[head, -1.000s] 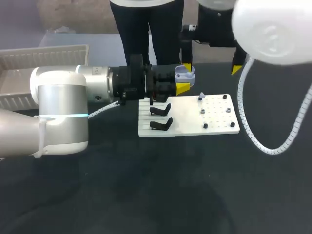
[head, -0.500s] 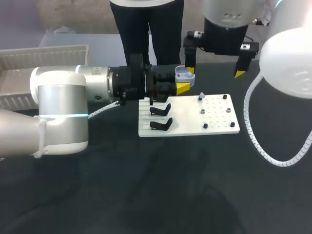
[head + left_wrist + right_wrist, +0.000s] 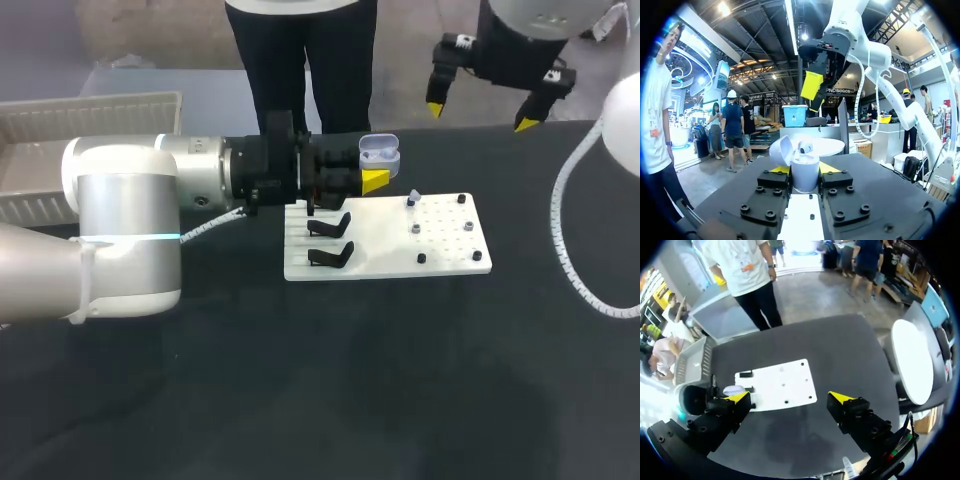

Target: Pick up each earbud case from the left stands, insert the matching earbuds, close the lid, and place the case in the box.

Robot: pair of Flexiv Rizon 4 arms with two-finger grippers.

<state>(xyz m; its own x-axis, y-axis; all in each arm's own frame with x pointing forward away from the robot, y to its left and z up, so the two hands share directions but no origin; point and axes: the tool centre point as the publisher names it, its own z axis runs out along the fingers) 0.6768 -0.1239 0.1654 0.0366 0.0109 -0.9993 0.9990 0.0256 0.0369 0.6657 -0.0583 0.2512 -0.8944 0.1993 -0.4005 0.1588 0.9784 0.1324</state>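
Left gripper (image 3: 372, 170) has its fingers clamped on the open earbud case (image 3: 378, 152), lid up with an earbud (image 3: 805, 147) in it, just beyond the middle of the far edge of the white board (image 3: 445, 255). Right gripper (image 3: 481, 112) hangs at the far right, fingers spread wide, nothing in them.

My right gripper (image 3: 481, 113) moved away from the earbud case (image 3: 378, 152). Now it is above the table's (image 3: 300, 400) far edge.

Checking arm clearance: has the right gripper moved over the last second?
Yes. The right gripper has pulled back and rightward, farther from the white board.
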